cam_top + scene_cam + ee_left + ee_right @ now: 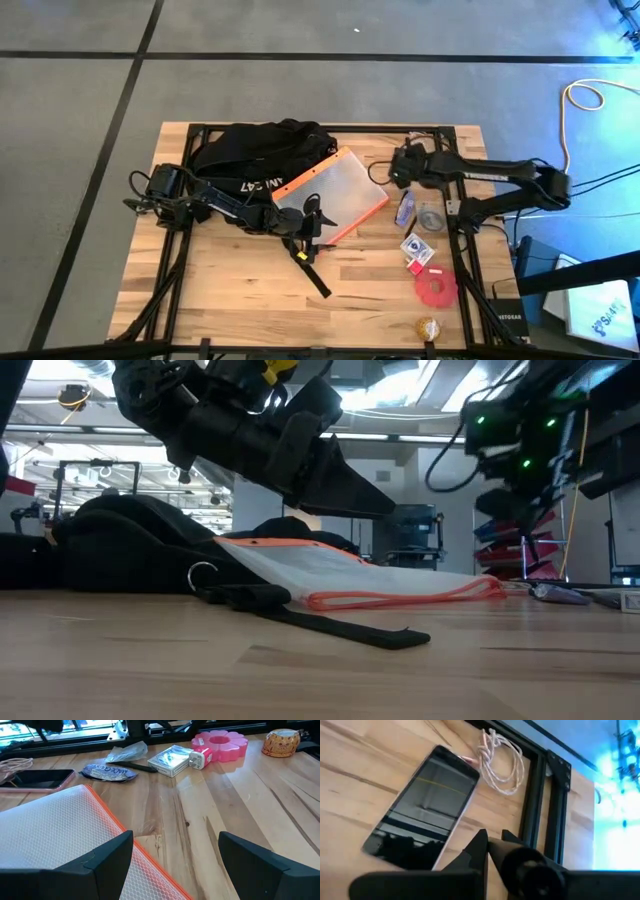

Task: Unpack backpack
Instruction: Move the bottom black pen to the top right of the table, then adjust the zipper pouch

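Black strap (330,625) across the low view's foreground, orange-edged mesh pouch (350,575) behind.
Left gripper (308,215) spread over the pouch at frame centre; right gripper (385,172) pressed together, upper right; backpack (255,155) upper left.

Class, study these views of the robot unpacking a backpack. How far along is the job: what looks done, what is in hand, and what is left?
Done: a mesh pouch, phone, card box and pink ring lie out on the table. In hand: the left gripper hangs open over the pouch's edge, gripping nothing; the right gripper is shut above the phone. Left: whether the backpack holds more cannot be seen.
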Controlling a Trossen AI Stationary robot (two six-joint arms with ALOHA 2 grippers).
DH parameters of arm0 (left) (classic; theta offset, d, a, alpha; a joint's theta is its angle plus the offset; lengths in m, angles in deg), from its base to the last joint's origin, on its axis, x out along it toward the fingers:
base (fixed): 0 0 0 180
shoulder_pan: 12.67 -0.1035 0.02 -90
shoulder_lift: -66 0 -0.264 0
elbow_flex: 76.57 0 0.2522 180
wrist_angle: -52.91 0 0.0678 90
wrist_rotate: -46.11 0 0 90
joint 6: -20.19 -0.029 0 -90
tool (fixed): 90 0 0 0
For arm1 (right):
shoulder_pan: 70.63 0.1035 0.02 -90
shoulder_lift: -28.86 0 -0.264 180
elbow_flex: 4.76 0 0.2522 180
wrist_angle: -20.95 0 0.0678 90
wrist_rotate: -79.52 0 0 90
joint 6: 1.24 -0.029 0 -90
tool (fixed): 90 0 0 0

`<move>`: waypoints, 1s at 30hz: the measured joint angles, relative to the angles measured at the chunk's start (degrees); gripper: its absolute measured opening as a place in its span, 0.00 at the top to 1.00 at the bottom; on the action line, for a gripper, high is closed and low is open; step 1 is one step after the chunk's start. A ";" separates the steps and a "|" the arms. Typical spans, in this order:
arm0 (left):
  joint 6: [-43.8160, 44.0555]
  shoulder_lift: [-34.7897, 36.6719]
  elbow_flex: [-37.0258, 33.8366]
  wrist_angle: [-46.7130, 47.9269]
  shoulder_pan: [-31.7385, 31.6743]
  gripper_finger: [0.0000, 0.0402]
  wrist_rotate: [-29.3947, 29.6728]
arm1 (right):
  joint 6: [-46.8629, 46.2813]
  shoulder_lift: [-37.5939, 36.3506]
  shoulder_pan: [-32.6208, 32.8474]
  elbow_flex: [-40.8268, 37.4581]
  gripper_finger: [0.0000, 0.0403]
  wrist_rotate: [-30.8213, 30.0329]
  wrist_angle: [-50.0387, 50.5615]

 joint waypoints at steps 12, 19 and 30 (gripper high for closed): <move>-0.01 0.00 0.00 0.04 0.00 0.31 0.00 | 14.71 16.77 -9.14 0.08 0.95 2.31 -6.69; -0.01 0.00 -0.02 1.13 0.00 0.31 0.00 | 17.58 18.76 -9.21 0.09 0.85 1.91 -10.34; 0.12 0.00 -0.11 3.12 0.00 0.31 0.60 | 18.77 18.65 -8.17 0.25 0.45 1.95 -10.17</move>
